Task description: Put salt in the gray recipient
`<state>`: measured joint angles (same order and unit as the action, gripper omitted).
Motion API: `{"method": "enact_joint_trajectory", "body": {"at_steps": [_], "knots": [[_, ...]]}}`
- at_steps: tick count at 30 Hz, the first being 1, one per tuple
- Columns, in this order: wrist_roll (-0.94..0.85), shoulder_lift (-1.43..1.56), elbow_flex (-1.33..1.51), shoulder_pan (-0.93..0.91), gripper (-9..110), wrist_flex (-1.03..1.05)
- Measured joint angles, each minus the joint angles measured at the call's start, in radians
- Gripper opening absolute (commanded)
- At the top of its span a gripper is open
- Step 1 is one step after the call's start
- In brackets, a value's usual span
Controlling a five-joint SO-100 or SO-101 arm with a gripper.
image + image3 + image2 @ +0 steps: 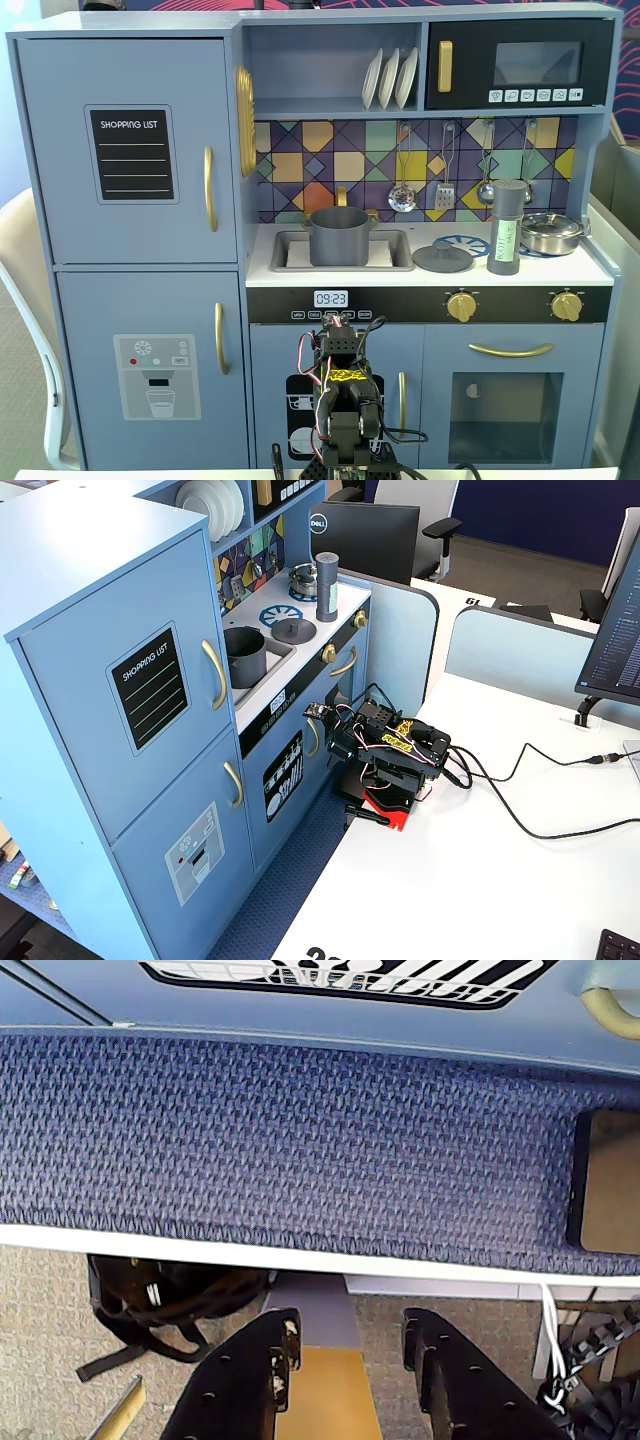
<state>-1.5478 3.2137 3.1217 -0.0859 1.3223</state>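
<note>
The salt shaker (507, 228), a tall gray cylinder with a white label, stands on the toy kitchen's counter at the right, also seen in the other fixed view (326, 587). The gray pot (338, 235) sits in the sink (396, 262), left of the shaker; it shows in the other fixed view too (244, 656). My arm (340, 400) is folded low on the white table in front of the kitchen, far below both. In the wrist view my gripper (350, 1325) points down past the table edge; the jaws stand apart with nothing between them.
A gray lid (442, 259) lies between the sink and the shaker. A silver pan (551, 232) stands at the counter's right end. Utensils (444, 190) hang on the back wall. A cable (540, 825) runs across the table behind the arm. A black bag (170, 1295) lies on the floor.
</note>
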Motion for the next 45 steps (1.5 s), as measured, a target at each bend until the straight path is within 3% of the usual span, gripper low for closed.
{"method": "enact_joint_trajectory", "body": {"at_steps": [17, 22, 25, 31, 39, 45], "knots": [[0.077, 0.0, -0.002, 0.04, 0, -0.037], [0.104, -0.115, -0.16, -0.002, 0, -0.064], [0.149, -0.219, -0.339, -0.075, 0, -0.026], [0.048, -0.325, -0.657, -0.304, 0, 0.009], [0.005, -0.403, -0.838, -0.614, 0, -0.302], [-0.006, -0.523, -0.923, -0.729, 0, -0.509]]}}
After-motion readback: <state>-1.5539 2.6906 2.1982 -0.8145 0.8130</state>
